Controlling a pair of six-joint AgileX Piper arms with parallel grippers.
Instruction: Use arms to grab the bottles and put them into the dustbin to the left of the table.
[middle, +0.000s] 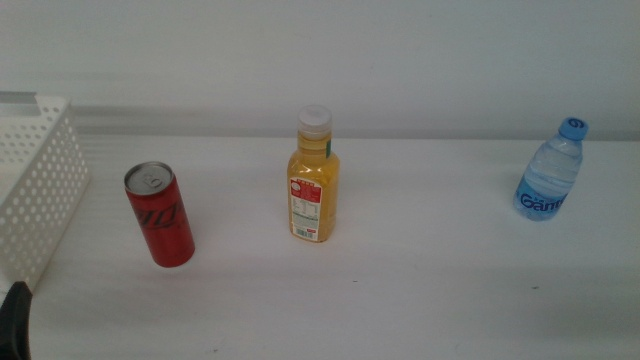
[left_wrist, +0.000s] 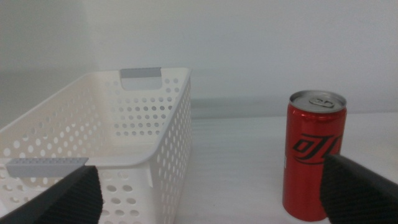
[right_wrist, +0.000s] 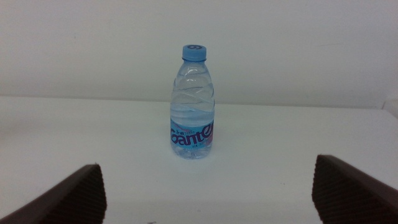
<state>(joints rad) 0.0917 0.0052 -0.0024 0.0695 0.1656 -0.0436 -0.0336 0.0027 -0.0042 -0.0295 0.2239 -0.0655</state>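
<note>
Three bottles stand upright on the white table (middle: 420, 290): a red soda can (middle: 159, 215) at the left, an orange juice bottle (middle: 314, 185) with a white cap in the middle, and a small clear water bottle (middle: 551, 178) with a blue cap at the far right. The white perforated dustbin (middle: 40, 175) sits at the left edge. My left gripper (left_wrist: 211, 205) is open, raised above the table's near left corner, with the dustbin (left_wrist: 124, 137) and the can (left_wrist: 314, 155) ahead of it. My right gripper (right_wrist: 208, 199) is open, facing the water bottle (right_wrist: 194, 102) from a distance.
A white wall runs along the back of the table. Wide gaps of bare tabletop separate the three bottles. A dark part of the left arm (middle: 14, 320) shows at the bottom left corner of the middle view.
</note>
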